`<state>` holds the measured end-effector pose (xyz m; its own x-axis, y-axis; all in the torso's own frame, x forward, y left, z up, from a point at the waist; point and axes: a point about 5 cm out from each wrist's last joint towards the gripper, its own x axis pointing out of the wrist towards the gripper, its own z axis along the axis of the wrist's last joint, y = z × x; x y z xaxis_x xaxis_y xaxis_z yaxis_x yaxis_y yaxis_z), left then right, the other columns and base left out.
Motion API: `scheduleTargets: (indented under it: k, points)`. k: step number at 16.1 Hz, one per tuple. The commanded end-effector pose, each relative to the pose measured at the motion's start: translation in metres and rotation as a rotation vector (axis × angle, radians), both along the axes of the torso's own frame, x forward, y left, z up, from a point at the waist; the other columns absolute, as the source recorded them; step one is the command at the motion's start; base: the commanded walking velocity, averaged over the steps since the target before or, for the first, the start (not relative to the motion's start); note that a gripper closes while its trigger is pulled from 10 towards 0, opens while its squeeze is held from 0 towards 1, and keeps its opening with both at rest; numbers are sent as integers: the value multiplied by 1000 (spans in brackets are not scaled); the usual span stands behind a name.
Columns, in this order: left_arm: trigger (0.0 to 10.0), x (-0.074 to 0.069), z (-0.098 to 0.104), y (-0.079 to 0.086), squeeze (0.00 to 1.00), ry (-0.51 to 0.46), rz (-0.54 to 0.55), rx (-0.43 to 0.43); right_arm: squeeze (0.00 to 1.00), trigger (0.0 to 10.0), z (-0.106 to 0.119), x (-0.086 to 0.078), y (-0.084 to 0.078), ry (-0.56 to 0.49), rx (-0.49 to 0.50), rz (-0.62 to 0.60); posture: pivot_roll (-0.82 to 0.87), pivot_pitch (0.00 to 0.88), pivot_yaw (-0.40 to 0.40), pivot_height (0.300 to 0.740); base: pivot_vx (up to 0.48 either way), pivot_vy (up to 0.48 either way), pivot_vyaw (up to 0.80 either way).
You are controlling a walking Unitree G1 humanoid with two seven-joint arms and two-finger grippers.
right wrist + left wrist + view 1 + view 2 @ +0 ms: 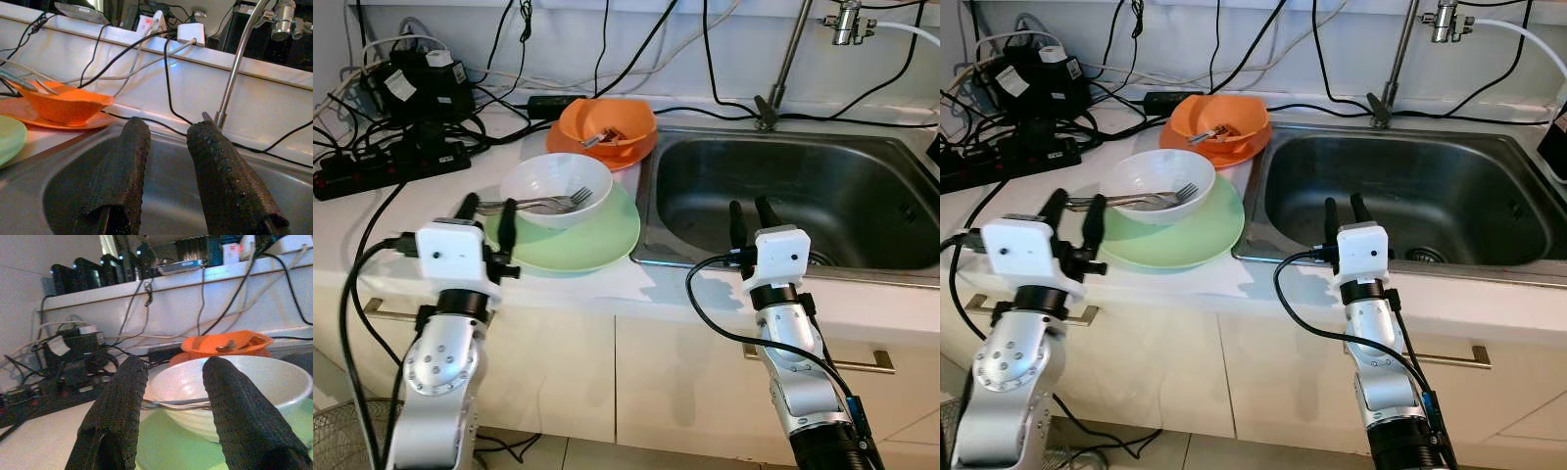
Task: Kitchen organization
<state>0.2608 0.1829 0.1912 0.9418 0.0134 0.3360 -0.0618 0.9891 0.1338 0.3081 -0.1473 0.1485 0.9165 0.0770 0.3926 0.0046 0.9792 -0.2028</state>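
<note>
So from the left eye view, the left gripper (487,214) sits at the near edge of the white worktop (372,220) with its jaws apart and nothing between them, and just beyond the jaws is a white bowl (555,188) sitting on a green plate (597,238). A fork (540,204) lies across the bowl, its handle sticking out over the rim toward the left jaws. Farther past those is an orange bowl (607,122) on an orange plate (625,155), with some utensil in it, can't tell what exactly. The right gripper (753,220) hangs over the near rim of the steel sink (862,186), jaws apart too, empty. In the right eye view it's the same layout: a black power strip (1001,157) and a tangle of cables lie well off to the outer side of the left jaws, and the tap pipe (1393,61) rises behind the sink, beyond the right jaws. In the left wrist view, the two black fingers (122,406) frame the white bowl dead ahead, with the fork handle running across the gap between them, not touching as far as I can tell; green plate below, orange bowl behind. In the right wrist view, the fingers (122,176) point into the sink basin, tap pipe straight ahead, with the orange bowl and a sliver of green plate off to the side.
</note>
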Motion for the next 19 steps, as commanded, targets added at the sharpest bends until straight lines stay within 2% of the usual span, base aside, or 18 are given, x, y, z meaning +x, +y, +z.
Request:
scheduleTargets:
  k: [1, 8, 10, 11, 19]
  points:
    - [10000, 0, 5, 5, 0, -17, 25, 4, 0, 10000, 0, 0, -3, -1, 13, -12, 106, 25, 48, 740, 0, 0, 0]
    - [10000, 3, 0, 8, 0, 1, 15, -30, 0, 10000, -3, -1, 1, 7, 24, -19, 103, 0, 67, 740, 0, 0, 0]
    - [10000, 12, -12, 11, 0, 59, -25, -123, 0, 10000, -4, -2, 2, 6, 28, -23, 97, 0, 78, 740, 0, 0, 0]
    - [10000, 14, -14, 12, 0, 67, -30, -140, 0, 10000, -4, -2, 3, 6, 29, -23, 90, 0, 84, 740, 0, 0, 0]
    - [10000, 21, -16, 15, 0, 63, -61, -122, 0, 10000, -5, -2, 4, 4, 37, -32, 89, 0, 89, 740, 0, 0, 0]
